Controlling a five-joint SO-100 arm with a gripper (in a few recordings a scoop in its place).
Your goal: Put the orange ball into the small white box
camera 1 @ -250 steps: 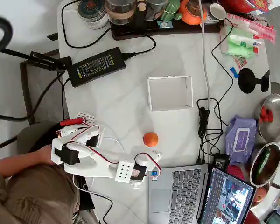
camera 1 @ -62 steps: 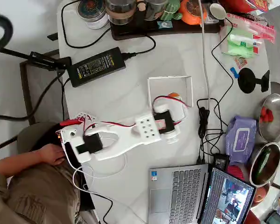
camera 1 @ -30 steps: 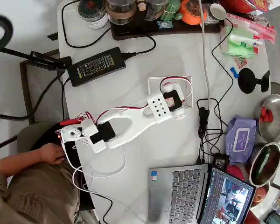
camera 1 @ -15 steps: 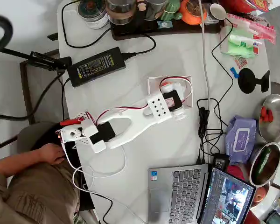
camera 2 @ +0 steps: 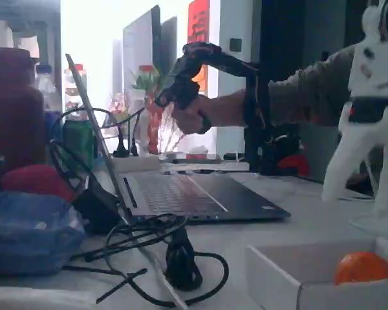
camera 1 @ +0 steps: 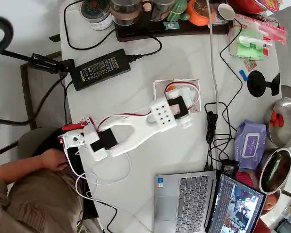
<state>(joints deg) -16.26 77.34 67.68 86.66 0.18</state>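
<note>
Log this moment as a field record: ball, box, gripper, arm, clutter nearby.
ball: the orange ball lies inside the box, free of the robot
box: the small white box sits mid-table, lidless
gripper: gripper over the box; partly open
arm: white arm reaches across the table to the box
clutter: black power adapter, laptop, cables

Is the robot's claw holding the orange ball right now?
It looks like no. The orange ball sits inside the small white box, below the white arm.
</note>
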